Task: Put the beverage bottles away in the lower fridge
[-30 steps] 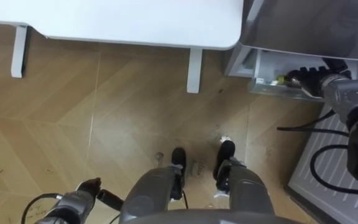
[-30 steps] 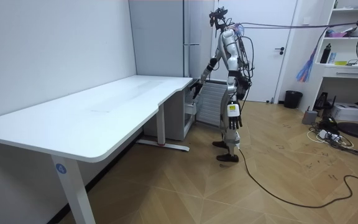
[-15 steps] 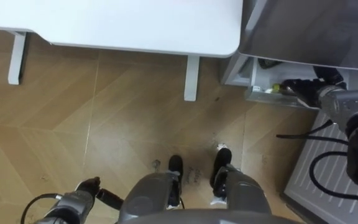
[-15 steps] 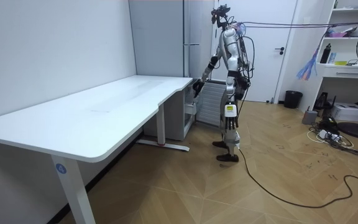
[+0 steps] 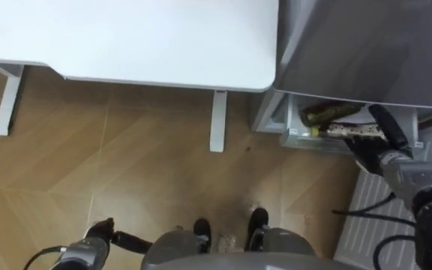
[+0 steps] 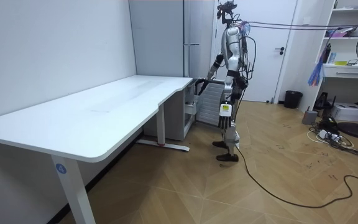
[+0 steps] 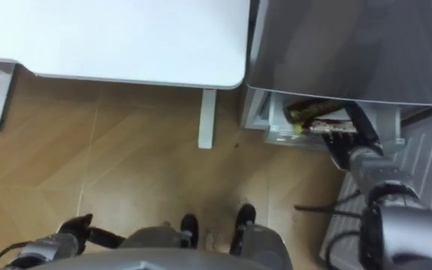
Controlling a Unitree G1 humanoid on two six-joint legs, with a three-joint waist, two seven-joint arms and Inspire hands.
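1. Fridge (image 5: pixel 366 45): grey and tall. I stand upright before it, at the worktop's end.
2. Worktop (image 5: pixel 141 37): white, just beside the fridge on my left.
3. Lower compartment (image 5: pixel 300 139): open below the grey front, with a pale inner wall.
4. My right hand (image 5: pixel 373 148): the arm reaches forward and down to the compartment's front edge. The hand is at the drink's near end; it is open and does not grip.
5. My left hand (image 5: pixel 100 231): hangs low by my thigh, relaxed, holding nothing.
6. Drink (image 5: pixel 347 131): a slim bottle with a patterned label and a yellow cap. It lies sideways across the open compartment, cap toward my left.
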